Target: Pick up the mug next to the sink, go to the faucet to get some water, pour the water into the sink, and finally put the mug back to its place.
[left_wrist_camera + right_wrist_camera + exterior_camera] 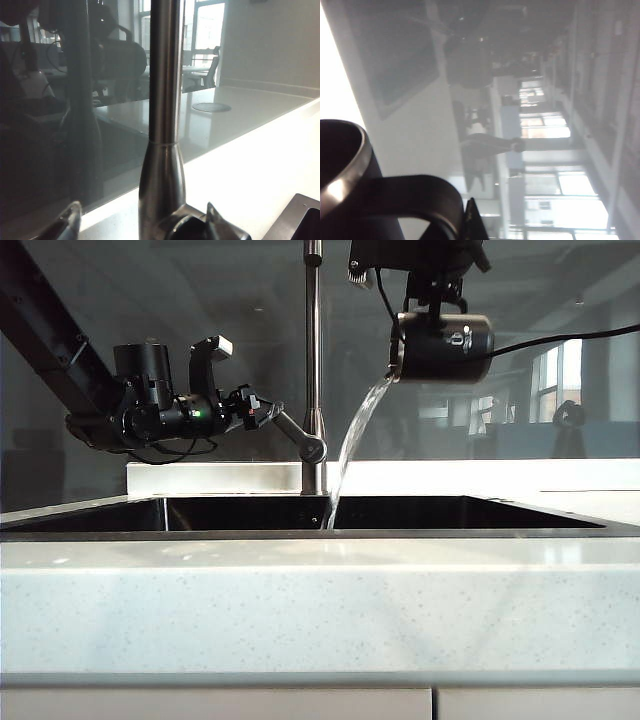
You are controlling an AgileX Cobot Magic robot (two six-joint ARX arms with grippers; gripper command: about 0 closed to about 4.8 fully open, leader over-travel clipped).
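Observation:
The black mug (445,345) with a steel rim hangs tipped on its side high over the sink (450,512), right of the faucet (313,350). Water (352,435) runs from its rim in a thin stream down into the basin. My right gripper (436,295) holds it from above. In the right wrist view it (465,225) is shut on the mug's handle (415,197), beside the rim (350,165). My left gripper (262,410) is at the faucet's lever (295,435). It (142,220) is open, with its fingers (70,220) either side of the lever's outer end.
A pale speckled counter (320,600) runs along the front of the sink. Behind the sink is a low white ledge (200,478) and a dark reflective glass wall (220,300). A round cover plate (211,107) sits on the counter beyond the faucet.

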